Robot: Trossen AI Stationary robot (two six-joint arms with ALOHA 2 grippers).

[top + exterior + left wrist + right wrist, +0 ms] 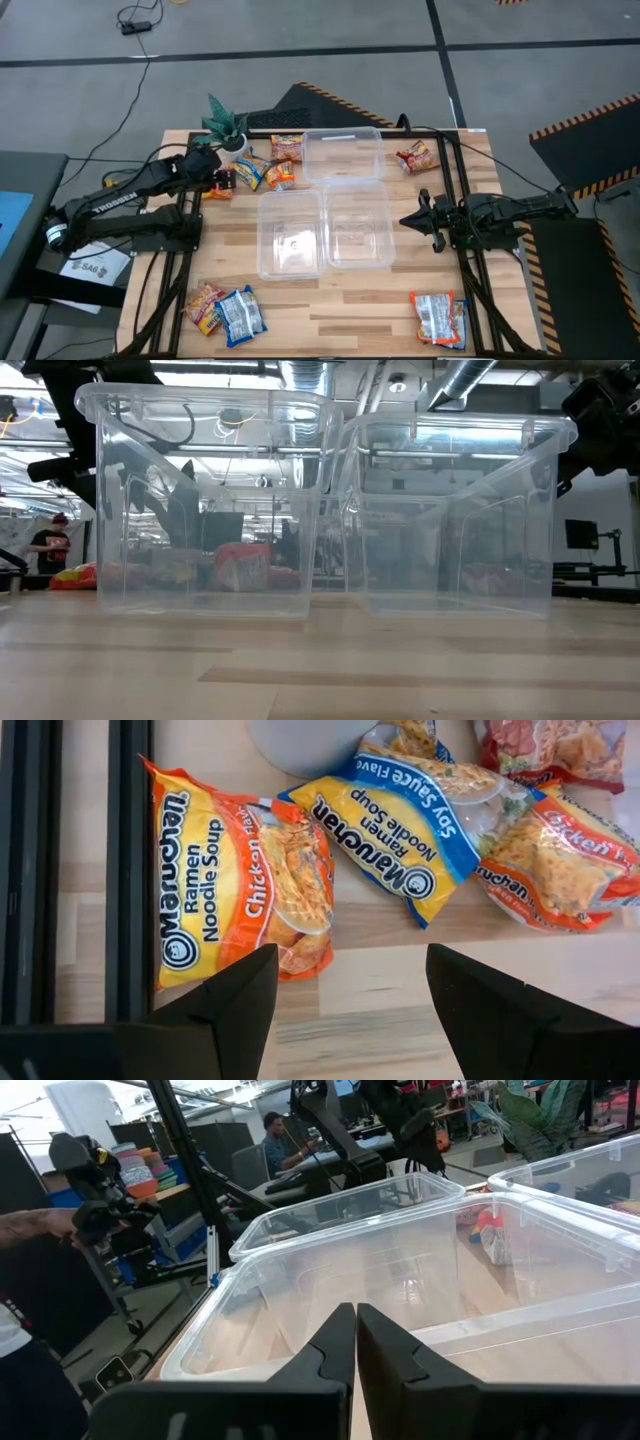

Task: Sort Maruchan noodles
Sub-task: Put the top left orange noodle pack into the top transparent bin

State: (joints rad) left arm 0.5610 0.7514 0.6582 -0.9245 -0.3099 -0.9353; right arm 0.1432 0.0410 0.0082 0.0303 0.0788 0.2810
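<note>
On the bench (350,300), three clear tubs (290,235) sit central, the right gripper (418,222) beside them, fingers together, while the left gripper (222,183), fingers apart, hovers over an orange Maruchan packet (235,875) near the potted plant (224,124).

Three clear plastic tubs (343,155) clustered mid-surface, small potted plant (225,125) at eleven o'clock, wooden surface (340,300)

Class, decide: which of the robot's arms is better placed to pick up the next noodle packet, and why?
Left. The open left gripper hovers over the orange crinkly Maruchan chicken packet; the shut right gripper waits beside the clear plastic tubs.
</note>
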